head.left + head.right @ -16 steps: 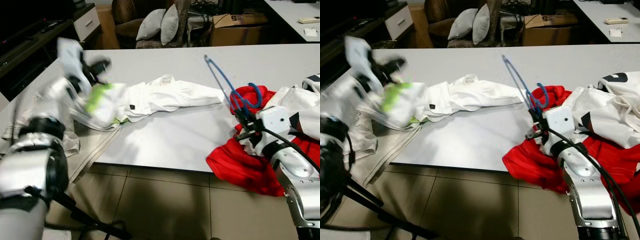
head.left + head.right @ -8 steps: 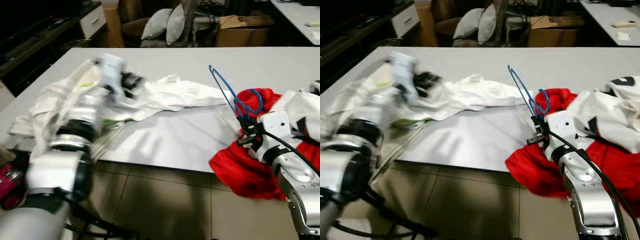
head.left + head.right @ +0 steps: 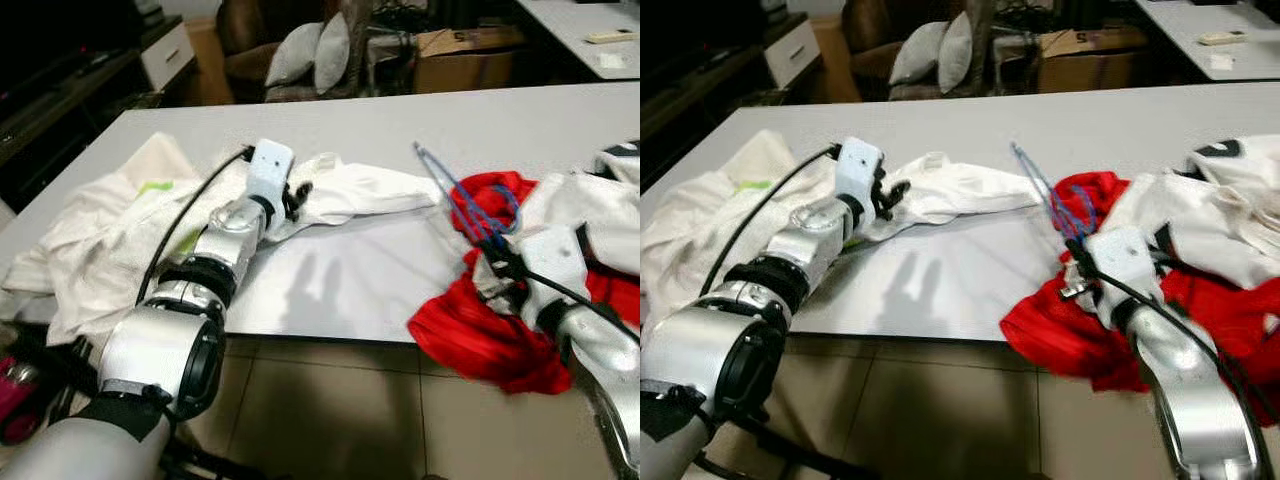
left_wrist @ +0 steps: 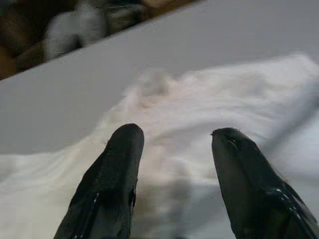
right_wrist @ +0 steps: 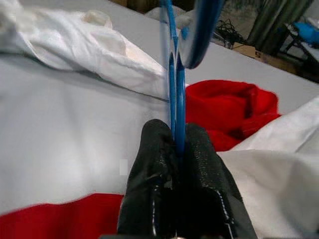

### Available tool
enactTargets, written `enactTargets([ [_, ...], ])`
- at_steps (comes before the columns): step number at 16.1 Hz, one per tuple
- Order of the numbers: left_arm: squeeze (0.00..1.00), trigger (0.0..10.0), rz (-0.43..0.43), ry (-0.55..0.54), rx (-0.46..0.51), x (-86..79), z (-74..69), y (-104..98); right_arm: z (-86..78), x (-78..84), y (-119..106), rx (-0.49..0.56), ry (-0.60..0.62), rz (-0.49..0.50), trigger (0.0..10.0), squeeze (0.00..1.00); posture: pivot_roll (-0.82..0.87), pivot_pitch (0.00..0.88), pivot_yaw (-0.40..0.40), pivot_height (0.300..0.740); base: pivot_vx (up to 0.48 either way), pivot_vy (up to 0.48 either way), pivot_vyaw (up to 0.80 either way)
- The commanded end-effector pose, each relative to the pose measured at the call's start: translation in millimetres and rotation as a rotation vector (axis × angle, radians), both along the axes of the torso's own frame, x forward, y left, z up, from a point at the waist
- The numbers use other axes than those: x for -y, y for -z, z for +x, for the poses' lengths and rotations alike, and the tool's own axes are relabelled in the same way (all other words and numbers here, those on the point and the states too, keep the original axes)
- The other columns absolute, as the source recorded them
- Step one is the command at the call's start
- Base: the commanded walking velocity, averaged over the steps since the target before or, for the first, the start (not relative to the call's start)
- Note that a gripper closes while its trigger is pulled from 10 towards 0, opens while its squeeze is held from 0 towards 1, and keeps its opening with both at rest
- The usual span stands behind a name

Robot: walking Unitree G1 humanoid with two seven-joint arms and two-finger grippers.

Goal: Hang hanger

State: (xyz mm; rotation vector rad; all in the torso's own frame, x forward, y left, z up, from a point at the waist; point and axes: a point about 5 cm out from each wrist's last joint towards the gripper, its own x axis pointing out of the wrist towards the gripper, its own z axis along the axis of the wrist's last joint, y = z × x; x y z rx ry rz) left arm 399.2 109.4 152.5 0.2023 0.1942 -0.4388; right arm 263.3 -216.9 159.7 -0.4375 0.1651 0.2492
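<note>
**A:** Looking at the near edge of the bench [image 3: 330, 325] first, what's the right gripper [image 5: 175, 144] got?

**B:** Its fingers [image 5: 204, 169] are pinched tight on the blue hanger [image 3: 455, 190], down at the thin wire part. The hanger sticks up tilted, over the red garment [image 3: 480, 330] that droops off the bench edge, with a white garment [image 3: 590, 215] heaped just behind it on the right.

**A:** And the other side?

**B:** The left gripper [image 4: 172, 144] is stretched out over the white shirt [image 3: 370, 188] lying mid-bench, fingers [image 4: 117, 169] spread apart with nothing between them, hovering right above the cloth. A cream cloth [image 3: 90, 240] is bunched on the far left. Way back beyond the bench, there's a chair with two grey pillows [image 3: 310, 52] and a cardboard box [image 3: 470, 55].
</note>
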Motion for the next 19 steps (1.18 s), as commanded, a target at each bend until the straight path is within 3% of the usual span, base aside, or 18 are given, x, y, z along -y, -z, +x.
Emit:
enactTargets([
  [1,0.0,10.0,0.02,0.065,-0.024,-2.9,-2.7,4,13.4,4.9,5,-0.065,-0.028,-0.069,10.0,0.0,-0.28,0.0,0.199,0.74,0.0,0.0,0.0],
  [3,0.0,10.0,0.012,0.147,-0.027,-1.8,-4.7,3,31.5,15.3,-5,-0.083,-0.057,-0.129,10.0,0.0,-0.27,0.0,0.189,0.74,0.0,0.0,0.0],
  [4,0.0,10.0,0.018,0.241,-0.043,-5.3,-8.1,4,51.9,31.9,-15,-0.138,-0.091,-0.24,10.0,0.0,-0.25,0.0,0.165,0.74,0.0,0.0,0.0],
  [6,0.0,10.0,0.023,0.313,-0.059,-10.2,-11.2,4,64.9,44.0,-22,-0.194,-0.133,-0.314,10.0,0.0,-0.23,0.0,0.138,0.74,0.0,0.0,0.0],
  [8,0.0,10.0,0.041,0.348,-0.066,-25.6,-13.8,3,76.6,46.5,-26,-0.251,-0.272,-0.355,10.0,0.0,-0.2,0.0,0.102,0.74,0.0,0.0,0.0],
  [11,0.0,10.0,0.048,0.286,-0.042,-51.2,-14.2,-3,78.0,35.2,-25,-0.296,-0.476,-0.323,10.0,0.0,-0.17,0.0,0.081,0.74,0.0,0.0,0.0],
  [12,0.0,10.0,0.053,0.234,-0.032,-71.6,-16.6,-5,77.6,29.0,-24,-0.326,-0.588,-0.307,10.0,0.0,-0.14,0.0,0.063,0.74,0.0,0.0,0.0],
  [14,0.0,10.0,0.075,0.185,-0.036,-92.7,-22.1,-3,71.6,21.8,-22,-0.358,-0.717,-0.286,10.0,0.0,-0.12,0.0,0.048,0.74,0.0,0.0,0.0],
  [17,0.0,10.0,0.066,0.15,-0.018,-98.2,-24.5,-4,48.3,4.8,-34,-0.326,-0.89,-0.167,10.0,0.0,-0.1,0.0,0.043,0.74,0.0,0.0,0.0],
  [19,0.0,10.0,0.064,0.152,-0.019,-96.4,-25.4,-4,38.1,2.2,-44,-0.298,-0.943,-0.122,10.0,0.0,-0.1,0.0,0.045,0.74,0.0,0.0,0.0],
])
